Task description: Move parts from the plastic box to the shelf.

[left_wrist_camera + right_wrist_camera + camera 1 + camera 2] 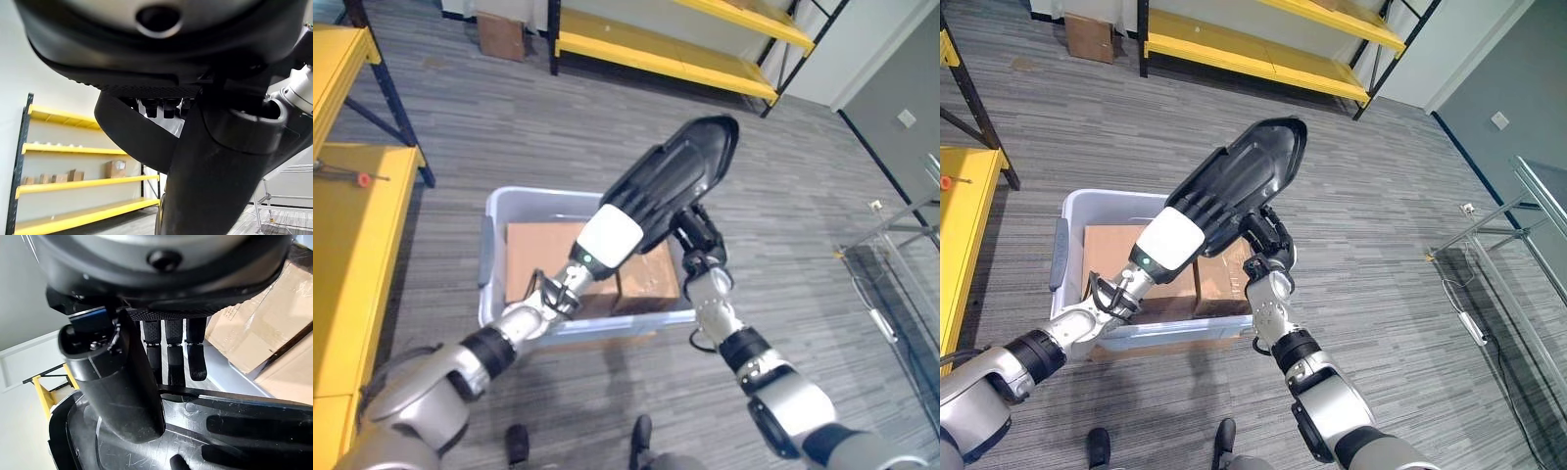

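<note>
A long black plastic shell part (pixel 690 162) is held tilted above the pale blue plastic box (pixel 494 245). My left hand (pixel 610 238) is open at its lower end, not yet gripping it. My right hand (pixel 697 235) clamps the part from below near its middle. In the right wrist view its fingers (pixel 168 357) lie along the rim and its thumb (pixel 117 382) presses the glossy inner face (pixel 195 431). Brown cardboard boxes (pixel 533 259) lie inside the plastic box.
A yellow shelf rack (pixel 656 59) stands at the back, with a cardboard box (pixel 499 34) on the floor beside it. Another yellow shelf (pixel 352 245) runs along the left, a small red item (pixel 362 178) on it. A metal and glass frame (pixel 901 255) stands on the right.
</note>
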Motion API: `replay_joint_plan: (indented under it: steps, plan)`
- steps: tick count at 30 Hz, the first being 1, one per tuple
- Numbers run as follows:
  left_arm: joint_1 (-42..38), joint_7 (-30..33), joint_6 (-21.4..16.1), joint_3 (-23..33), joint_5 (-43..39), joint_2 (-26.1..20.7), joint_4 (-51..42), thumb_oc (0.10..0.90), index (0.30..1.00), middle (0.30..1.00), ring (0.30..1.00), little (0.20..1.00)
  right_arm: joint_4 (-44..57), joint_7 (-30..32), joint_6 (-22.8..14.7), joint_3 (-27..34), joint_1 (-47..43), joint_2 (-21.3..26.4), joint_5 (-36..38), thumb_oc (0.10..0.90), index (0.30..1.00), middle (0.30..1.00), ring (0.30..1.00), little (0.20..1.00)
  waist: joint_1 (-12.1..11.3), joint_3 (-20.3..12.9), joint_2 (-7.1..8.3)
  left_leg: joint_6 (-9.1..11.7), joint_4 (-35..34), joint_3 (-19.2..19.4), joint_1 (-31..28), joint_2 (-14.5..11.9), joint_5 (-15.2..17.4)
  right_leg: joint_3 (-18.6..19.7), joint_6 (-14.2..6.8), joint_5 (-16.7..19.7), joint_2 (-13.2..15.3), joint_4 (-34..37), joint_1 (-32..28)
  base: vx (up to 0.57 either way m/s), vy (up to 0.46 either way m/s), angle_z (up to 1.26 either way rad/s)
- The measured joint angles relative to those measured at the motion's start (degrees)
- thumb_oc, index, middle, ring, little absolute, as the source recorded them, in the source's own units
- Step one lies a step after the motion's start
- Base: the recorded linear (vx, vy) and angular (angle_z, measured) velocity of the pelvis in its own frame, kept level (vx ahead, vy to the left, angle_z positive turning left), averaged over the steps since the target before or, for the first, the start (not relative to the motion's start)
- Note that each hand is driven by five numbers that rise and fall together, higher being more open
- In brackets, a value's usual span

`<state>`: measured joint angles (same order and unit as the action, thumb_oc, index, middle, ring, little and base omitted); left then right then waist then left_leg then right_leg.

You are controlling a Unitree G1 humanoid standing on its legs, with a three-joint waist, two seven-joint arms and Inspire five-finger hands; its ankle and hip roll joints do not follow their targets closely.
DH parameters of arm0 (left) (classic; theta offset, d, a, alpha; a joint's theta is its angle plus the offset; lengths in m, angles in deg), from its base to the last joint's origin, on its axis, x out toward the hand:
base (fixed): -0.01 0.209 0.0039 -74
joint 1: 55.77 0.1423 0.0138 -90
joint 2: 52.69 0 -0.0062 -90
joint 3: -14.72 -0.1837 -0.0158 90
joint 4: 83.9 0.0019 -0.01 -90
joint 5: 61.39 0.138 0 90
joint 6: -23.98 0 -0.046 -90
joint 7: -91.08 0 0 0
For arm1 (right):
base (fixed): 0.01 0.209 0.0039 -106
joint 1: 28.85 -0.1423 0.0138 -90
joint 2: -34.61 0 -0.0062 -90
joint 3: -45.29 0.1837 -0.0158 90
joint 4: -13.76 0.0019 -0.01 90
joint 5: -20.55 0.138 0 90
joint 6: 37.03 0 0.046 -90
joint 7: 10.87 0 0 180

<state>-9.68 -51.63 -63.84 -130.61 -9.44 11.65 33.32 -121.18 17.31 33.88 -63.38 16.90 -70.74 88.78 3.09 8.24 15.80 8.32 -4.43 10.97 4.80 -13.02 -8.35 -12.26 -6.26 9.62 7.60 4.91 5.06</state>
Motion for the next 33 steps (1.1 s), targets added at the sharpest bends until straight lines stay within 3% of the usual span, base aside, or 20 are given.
replay_joint_plan:
  steps: [13,14,16,17,33]
  plan:
    - [-0.8,2.1,0.5,-0.3,0.2,-3.3,-2.2,0.9,1.0,1.0,1.0,1.0,9.4,-0.2,-1.8,-4.3,5.6,1.2,1.8,0.4,0.3,0.3,0.3,0.3,0.2,0.2,1.78,0.6,0.0,0.9,0.0,-1.1,0.2,0.7,0.0,0.0,-1.0,0.0,0.7,0.0,-0.008,-0.03]
    - [-0.9,2.1,0.5,-0.3,0.2,-3.6,-2.7,0.839,0.915,0.915,0.915,0.915,10.0,-0.2,-1.9,-4.5,5.9,1.4,1.8,0.4,0.3,0.3,0.3,0.3,0.2,0.2,1.79,0.6,0.0,0.9,0.0,-1.2,0.2,0.7,0.0,0.0,-1.1,0.0,0.7,0.0,-0.015,-0.05]
    - [-1.1,2.2,0.5,-0.4,0.2,-4.5,-3.8,0.443,0.36,0.36,0.36,0.36,11.3,-0.2,-1.9,-5.2,6.3,1.8,1.8,0.4,0.3,0.3,0.3,0.3,0.2,0.2,1.8,0.7,0.0,1.1,0.0,-1.2,0.2,0.7,0.0,0.0,-1.2,0.0,0.8,0.0,-0.007,-0.02]
    - [-1.4,2.2,0.5,-0.5,0.2,-4.5,-3.9,0.4,0.3,0.3,0.3,0.3,11.4,-0.3,-2.0,-5.4,6.3,2.0,1.8,0.4,0.3,0.3,0.3,0.3,0.3,0.2,1.8,0.7,0.0,1.1,0.0,-1.3,0.2,0.7,0.0,0.0,-1.2,0.0,0.8,0.0,0.0,0.0]
    - [-4.8,2.1,0.2,-3.6,2.9,-4.8,-7.5,0.4,0.3,0.3,0.3,0.3,13.9,-0.3,-3.3,-5.9,6.3,5.6,4.0,0.4,0.3,0.3,0.3,0.3,1.4,0.1,1.86,0.9,0.0,1.4,-0.4,-1.5,0.2,0.9,0.0,0.0,-1.4,0.0,0.7,0.0,0.0,0.0]
